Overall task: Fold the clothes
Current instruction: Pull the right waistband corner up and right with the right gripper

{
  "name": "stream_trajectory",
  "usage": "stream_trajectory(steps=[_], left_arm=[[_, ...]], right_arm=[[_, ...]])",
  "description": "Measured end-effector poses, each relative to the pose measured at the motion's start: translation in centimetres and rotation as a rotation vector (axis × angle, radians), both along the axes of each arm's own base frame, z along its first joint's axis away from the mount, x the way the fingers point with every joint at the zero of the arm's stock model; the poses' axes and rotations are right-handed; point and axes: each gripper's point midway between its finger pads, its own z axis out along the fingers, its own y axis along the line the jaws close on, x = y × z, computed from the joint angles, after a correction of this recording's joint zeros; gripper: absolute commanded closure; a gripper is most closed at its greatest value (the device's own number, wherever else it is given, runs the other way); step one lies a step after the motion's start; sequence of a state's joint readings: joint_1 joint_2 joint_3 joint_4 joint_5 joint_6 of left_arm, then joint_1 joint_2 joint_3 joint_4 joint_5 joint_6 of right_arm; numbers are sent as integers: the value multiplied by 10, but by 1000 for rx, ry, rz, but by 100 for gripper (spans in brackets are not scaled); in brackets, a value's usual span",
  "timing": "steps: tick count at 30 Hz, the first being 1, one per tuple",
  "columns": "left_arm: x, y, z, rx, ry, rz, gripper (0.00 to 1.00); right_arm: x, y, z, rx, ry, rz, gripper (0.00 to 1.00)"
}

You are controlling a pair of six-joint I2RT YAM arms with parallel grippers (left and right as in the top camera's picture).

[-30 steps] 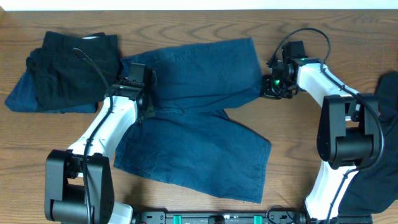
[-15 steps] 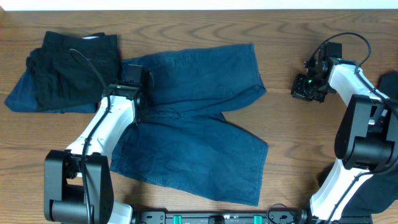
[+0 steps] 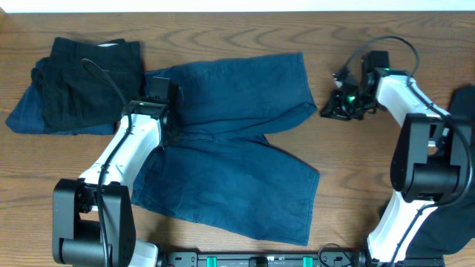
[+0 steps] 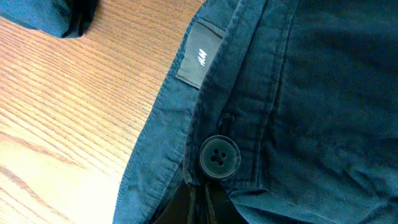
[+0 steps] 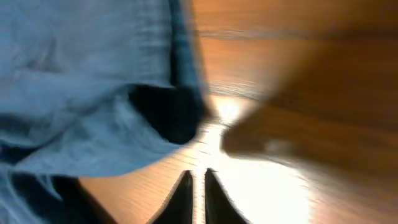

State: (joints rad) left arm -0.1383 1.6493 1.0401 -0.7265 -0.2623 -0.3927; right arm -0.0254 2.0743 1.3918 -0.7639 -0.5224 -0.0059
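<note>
Listing: folded dark clothes (image 3: 82, 89) stacked far left; left pincer (image 4: 198, 199) closed on the waistband of denim shorts (image 3: 245, 148), spread flat mid table (image 3: 223, 37); right pincer (image 3: 332, 113) shut, empty, beside leg hem. Risk: a one-sided pull would likely bunch the fabric.

A brown wood-grain bench (image 3: 223, 30) is filling the frame, with a white strip (image 3: 223, 5) running along the top edge.
</note>
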Motion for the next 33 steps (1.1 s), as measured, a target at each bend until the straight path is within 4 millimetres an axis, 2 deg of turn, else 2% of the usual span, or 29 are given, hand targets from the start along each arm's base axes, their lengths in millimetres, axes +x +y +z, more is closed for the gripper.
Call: stream_trajectory(steps=[5,12,17,18,19,23,26,27,30,33], left_arm=[[0,0,0,0,0,0,94],[0,0,0,-2,-3,8,94],[0,0,0,-4,-7,22,93],[0,0,0,-5,-8,22,92],[0,0,0,-5,-8,24,85],[0,1,0,2,-10,29,83],[0,1,0,3,-8,28,74],[0,2,0,4,-8,29,70],[0,2,1,8,-7,26,47],[0,3,1,10,-8,30,36]], right_arm=[[10,20,7,18,-65,41,99],[39,31,41,-15,-219,56,99],[37,44,36,-83,-224,90,99],[37,46,34,-91,-223,96,99],[36,49,31,-100,-217,104,99],[32,51,12,-129,-180,115,99],[28,48,-5,-150,-141,115,99],[26,46,-10,-159,-126,114,99],[23,43,-17,-173,-100,113,99],[25,38,-18,-210,-91,85,99]])
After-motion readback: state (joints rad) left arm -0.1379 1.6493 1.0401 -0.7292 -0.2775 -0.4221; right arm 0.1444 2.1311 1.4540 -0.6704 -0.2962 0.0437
